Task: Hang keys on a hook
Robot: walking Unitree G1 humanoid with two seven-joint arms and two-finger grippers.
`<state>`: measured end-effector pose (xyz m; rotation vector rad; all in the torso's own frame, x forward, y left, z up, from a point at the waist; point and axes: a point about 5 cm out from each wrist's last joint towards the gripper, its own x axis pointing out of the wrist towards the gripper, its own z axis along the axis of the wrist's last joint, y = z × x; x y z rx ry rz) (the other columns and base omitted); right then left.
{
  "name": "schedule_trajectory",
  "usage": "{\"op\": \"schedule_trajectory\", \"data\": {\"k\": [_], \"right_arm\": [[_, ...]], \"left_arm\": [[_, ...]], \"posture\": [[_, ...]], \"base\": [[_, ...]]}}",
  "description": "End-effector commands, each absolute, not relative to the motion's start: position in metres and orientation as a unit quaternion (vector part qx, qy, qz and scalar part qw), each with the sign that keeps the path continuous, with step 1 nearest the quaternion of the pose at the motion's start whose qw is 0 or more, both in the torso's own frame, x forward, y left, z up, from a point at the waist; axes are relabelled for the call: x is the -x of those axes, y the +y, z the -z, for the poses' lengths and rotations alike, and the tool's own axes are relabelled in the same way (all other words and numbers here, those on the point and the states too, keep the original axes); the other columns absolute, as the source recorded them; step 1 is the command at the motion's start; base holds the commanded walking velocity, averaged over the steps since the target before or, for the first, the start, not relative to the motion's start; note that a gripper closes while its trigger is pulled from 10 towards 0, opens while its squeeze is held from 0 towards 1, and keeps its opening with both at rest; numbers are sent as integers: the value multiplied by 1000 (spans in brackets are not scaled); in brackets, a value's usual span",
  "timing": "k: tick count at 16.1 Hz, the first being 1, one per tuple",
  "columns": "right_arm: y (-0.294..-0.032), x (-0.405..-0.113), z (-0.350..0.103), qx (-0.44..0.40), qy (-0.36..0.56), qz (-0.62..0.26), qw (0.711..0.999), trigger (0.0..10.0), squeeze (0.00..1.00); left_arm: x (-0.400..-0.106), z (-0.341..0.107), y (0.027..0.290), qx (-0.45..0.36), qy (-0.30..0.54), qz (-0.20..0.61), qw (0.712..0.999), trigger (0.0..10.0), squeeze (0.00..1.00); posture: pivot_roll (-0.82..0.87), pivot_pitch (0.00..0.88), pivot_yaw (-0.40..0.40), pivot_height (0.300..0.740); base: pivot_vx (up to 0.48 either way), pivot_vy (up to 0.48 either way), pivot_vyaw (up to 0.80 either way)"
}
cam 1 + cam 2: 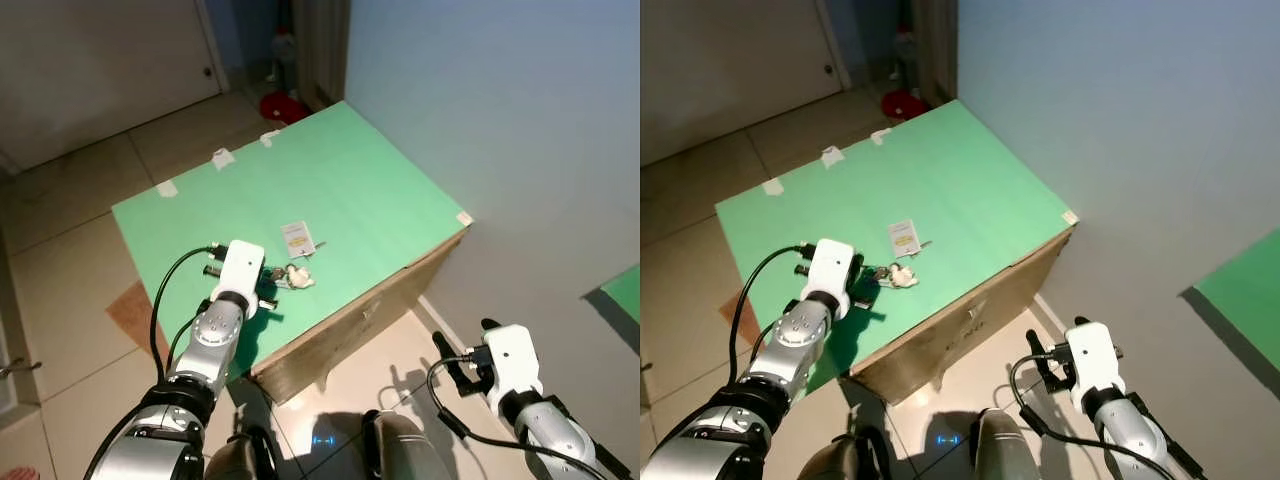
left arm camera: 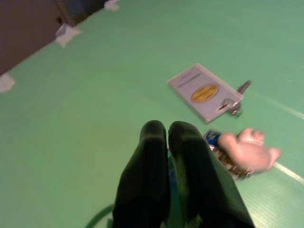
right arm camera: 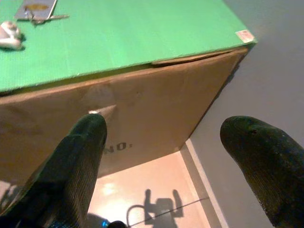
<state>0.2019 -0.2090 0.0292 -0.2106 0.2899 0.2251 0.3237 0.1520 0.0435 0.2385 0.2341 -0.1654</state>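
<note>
- My left gripper (image 2: 161, 135) hovers low over the green top of the box (image 1: 350, 180), its two black fingers (image 2: 149, 156) pressed together with nothing between them.
- The keys (image 2: 228, 161) lie flat on that green top just beside my left fingertips; most of the metal is covered by a pale, blurred charm (image 2: 249, 149), so I cannot say how many keys there are.
- A small blue piece (image 2: 212, 137) peeks out next to the charm (too small and soft to name).
- A white tag (image 2: 204, 91) with a yellow oval lies just beyond, with a single key (image 2: 235, 99) at its edge; the print on it cannot be read.
- From the head view, my left wrist housing (image 1: 238, 268) covers part of the bunch.
- My right gripper (image 3: 164, 137) hangs beside the box's brown cardboard side (image 3: 142, 104), fingers spread wide and empty, over the tiled floor (image 1: 80, 200).
- Bits of white tape (image 1: 223, 157) sit along the far edge of the green top.
- Beyond the box I see a door (image 1: 100, 60), a red thing (image 1: 285, 106) on the floor in the dim corner (unclear what), and a plain wall (image 1: 520, 120) on my right.
- Another green surface (image 1: 620, 295) is cut off at the right edge.
</note>
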Motion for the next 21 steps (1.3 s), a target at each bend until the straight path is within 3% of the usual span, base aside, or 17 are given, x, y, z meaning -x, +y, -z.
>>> {"op": "schedule_trajectory", "data": {"k": [1,8,14,21], "right_arm": [[-208,-197,-28,106,146,-113,977,10000,0],[-200,-191,-31,92,138,-147,975,10000,0],[-218,-149,-29,112,178,-234,949,10000,0],[-214,-114,-45,108,176,-235,950,10000,0]], "left_arm": [[-326,-44,157,-130,124,75,981,10000,1000],[-336,-44,158,-133,166,86,973,10000,1000],[-341,-47,147,-131,178,113,969,10000,1000],[-344,-48,139,-120,194,131,965,10000,1000]], "posture": [[-358,205,48,740],[-396,194,71,740],[-472,230,36,740],[-528,295,21,740]], "base": [[0,0,0],[0,0,0],[0,0,0],[0,0,0]]}}
